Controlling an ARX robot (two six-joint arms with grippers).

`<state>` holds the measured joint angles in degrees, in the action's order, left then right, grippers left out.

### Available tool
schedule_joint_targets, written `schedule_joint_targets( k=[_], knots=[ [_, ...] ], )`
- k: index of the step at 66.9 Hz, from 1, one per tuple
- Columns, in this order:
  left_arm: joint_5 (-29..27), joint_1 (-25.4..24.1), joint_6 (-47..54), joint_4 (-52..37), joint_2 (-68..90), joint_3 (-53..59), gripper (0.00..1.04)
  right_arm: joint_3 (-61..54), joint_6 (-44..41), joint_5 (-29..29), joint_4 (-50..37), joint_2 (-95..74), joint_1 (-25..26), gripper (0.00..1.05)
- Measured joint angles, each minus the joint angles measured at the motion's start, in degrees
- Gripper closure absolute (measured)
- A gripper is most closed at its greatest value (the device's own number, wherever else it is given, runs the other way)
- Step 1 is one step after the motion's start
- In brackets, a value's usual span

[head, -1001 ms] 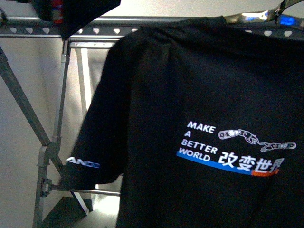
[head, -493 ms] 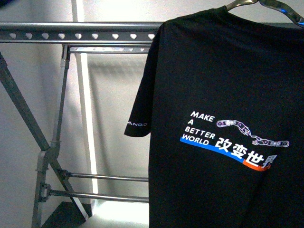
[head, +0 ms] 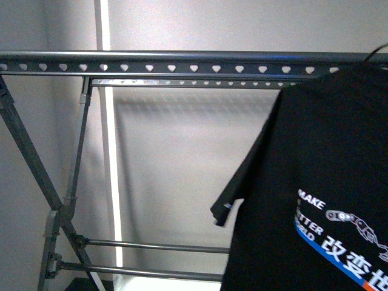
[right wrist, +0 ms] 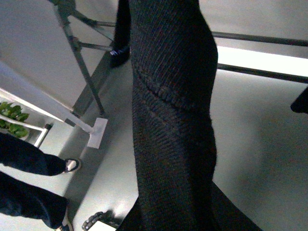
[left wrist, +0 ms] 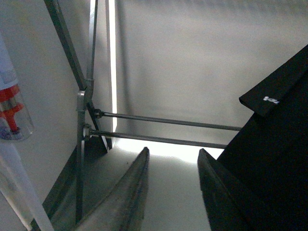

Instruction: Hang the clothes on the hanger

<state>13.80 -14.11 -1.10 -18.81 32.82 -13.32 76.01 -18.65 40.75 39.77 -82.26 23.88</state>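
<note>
Where the front view meets its right edge, we see the black short-sleeved T-shirt (head: 327, 182) with white lettering and a blue stripe hanging at full length. Its upper edge crosses in front of the right end of the long top rail (head: 182, 59), punched with heart-shaped holes, of the large grey metal rack (head: 71, 176). Whatever carries the shirt lies past the frame, so we cannot tell whether it rests on the rail. One sleeve (head: 242, 188) juts out to the left, below the rail and above the two thin lower crossbars (head: 157, 245). The rack's crossed legs (head: 63, 209) stand at the far left, in front of a pale wall (head: 182, 157).

In the left wrist view, the left gripper (left wrist: 173, 153) faces the lower crossbars with its jaws spread wide and nothing between them. The shirt hangs just beside the darker finger (left wrist: 216, 192); we cannot tell whether they touch.

In the right wrist view, the shirt's black fabric fills the middle and hides the right gripper, so we cannot tell how its jaws stand. Past the fabric we make out a rack leg, a pale floor (right wrist: 260, 125), a person's dark trousers (right wrist: 29, 161) and some green leaves (right wrist: 12, 113).
</note>
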Motion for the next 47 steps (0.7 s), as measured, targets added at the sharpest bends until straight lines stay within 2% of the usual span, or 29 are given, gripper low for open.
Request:
schedule_joint_targets(
  k=[8, 18, 22, 25, 29, 47],
  knots=[
    [-2.9, 2.6, 0.3, 0.0, -3.0, 2.6, 1.03, 0.1, 5.1, -4.3, -2.8, -1.9, -2.6, 0.95],
    [-5.7, 5.7, 0.7, 0.5, -6.9, 5.6, 1.01, 7.1, 13.1, -8.9, -4.9, -8.8, -7.4, 0.95],
    [-7.0, 7.1, 0.7, 1.2, -8.8, 6.9, 1.01, 13.9, 17.5, -11.1, -5.0, -14.0, -9.2, 0.95],
    [-11.2, 9.6, 0.8, 2.0, -10.2, 7.6, 1.01, 19.4, 20.2, -12.5, -4.4, -17.6, -10.1, 0.95],
    [-13.5, 12.6, 0.8, 2.6, -11.6, 8.3, 1.01, 25.2, 22.9, -13.7, -3.4, -21.3, -10.6, 0.95],
    [-13.8, 13.9, 0.9, 5.1, -16.1, 10.3, 1.01, 48.3, 33.2, -17.1, 4.5, -34.4, -11.2, 0.95]
  ],
)
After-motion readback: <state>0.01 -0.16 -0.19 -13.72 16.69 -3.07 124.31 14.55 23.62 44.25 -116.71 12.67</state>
